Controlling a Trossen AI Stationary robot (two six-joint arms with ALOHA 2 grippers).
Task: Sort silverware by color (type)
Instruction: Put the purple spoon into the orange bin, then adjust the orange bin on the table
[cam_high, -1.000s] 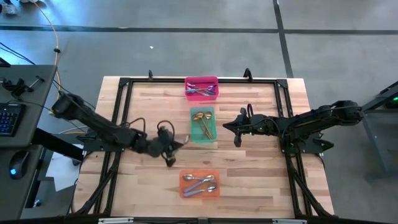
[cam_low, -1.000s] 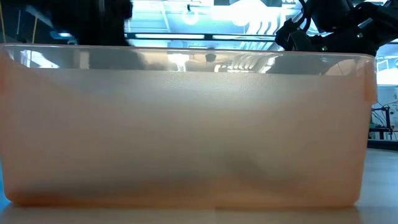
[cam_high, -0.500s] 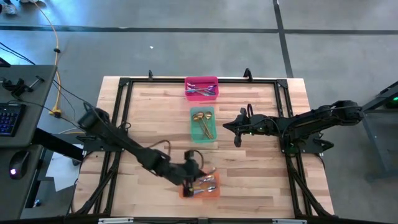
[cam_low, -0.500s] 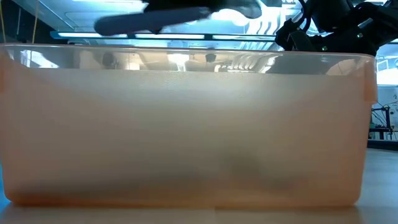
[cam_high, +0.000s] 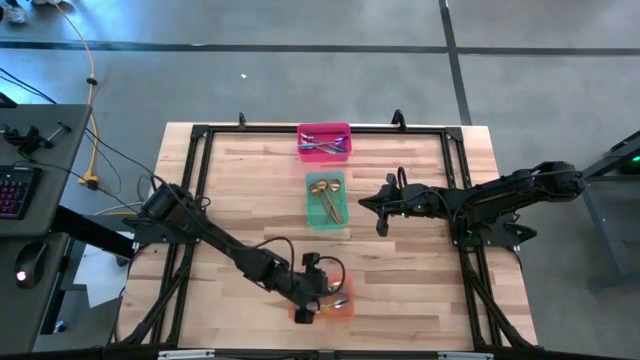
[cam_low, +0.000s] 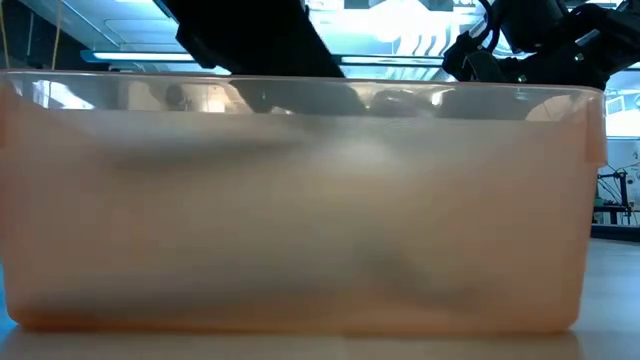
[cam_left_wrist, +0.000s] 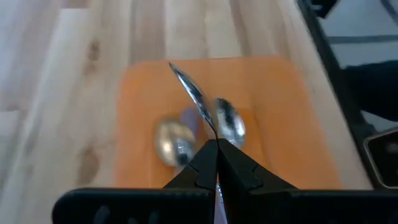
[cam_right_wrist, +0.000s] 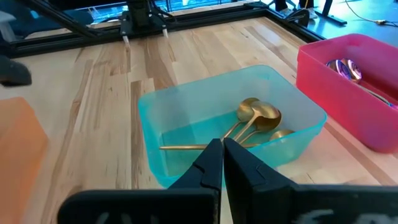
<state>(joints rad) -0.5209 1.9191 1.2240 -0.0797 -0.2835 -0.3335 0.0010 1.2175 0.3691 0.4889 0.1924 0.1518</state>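
The left arm extends diagonally across the table toward its near edge, wrist angled down, with the left gripper (cam_left_wrist: 216, 149) closed, fingers pressed together. The right arm reaches inward from the right side, held level, with the right gripper (cam_right_wrist: 222, 149) closed, fingers (cam_right_wrist: 211, 163) together.

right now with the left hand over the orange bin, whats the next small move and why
Probably open the left hand and let go. It is shut on a silver spoon held directly above the orange bin, where other silver spoons already lie. The right hand waits shut beside the green bin.
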